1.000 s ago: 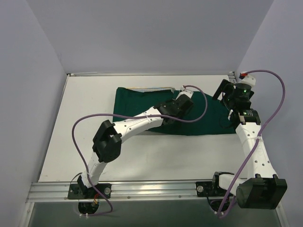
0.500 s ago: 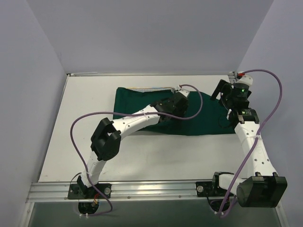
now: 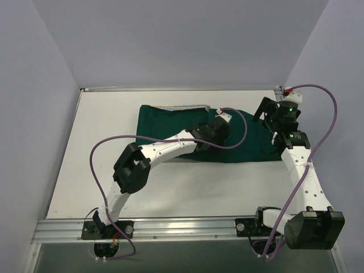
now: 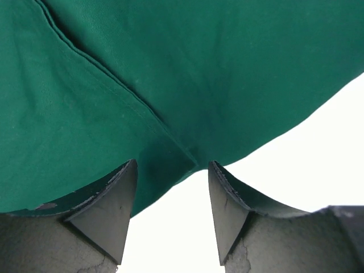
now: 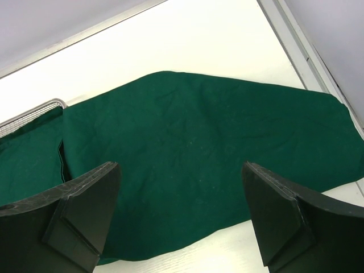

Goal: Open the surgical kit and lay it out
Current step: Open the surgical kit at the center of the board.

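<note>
The surgical kit lies at the back of the table as a dark green cloth wrap (image 3: 165, 122), spread wide. A strip of its silver wire-mesh tray (image 3: 182, 106) shows along the far edge. My left gripper (image 3: 219, 129) hangs over the cloth's middle. In the left wrist view its fingers (image 4: 172, 165) stand open over a hemmed fold at the cloth's (image 4: 170, 74) near edge, with nothing between them. My right gripper (image 3: 267, 114) is above the cloth's right end. It is wide open (image 5: 181, 166) over the cloth (image 5: 187, 114), and the tray corner (image 5: 34, 112) peeks out at the left.
Grey walls close in the white table on three sides, with a metal rail (image 3: 170, 89) along the back. The left arm's purple cable (image 3: 242, 128) loops over the cloth. White tabletop (image 3: 187, 187) lies between the cloth and the arm bases.
My left gripper's jaws have opened from nearly shut, and its wrist shifted slightly right and towards the arm bases over the cloth. The right arm has barely moved.
</note>
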